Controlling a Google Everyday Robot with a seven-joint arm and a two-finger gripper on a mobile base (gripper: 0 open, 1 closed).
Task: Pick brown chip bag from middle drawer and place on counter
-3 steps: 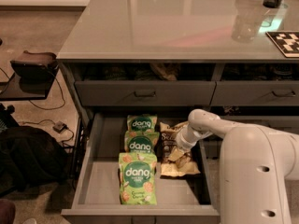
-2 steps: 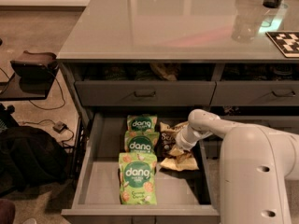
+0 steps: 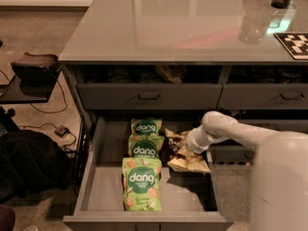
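The middle drawer (image 3: 108, 189) is pulled open below the counter (image 3: 183, 28). The brown chip bag (image 3: 185, 161) is being lifted, crumpled, at the drawer's right side, tan edges showing, its dark centre mostly covered by my arm. My gripper (image 3: 184, 147) reaches down from the right into the drawer and holds the bag's top; the white wrist hides its fingers. Three green "dang" bags (image 3: 142, 182) lie in a row to the left of the brown bag.
A checkerboard tag (image 3: 293, 43) and a clear container (image 3: 252, 25) stand on the counter's right. Two shallower drawer fronts (image 3: 150, 96) sit above the open drawer. A black chair (image 3: 33, 69) and cables stand on the floor at left.
The gripper stays on the brown chip bag; the bag's lower tan edge has risen slightly. The green bags have not moved.
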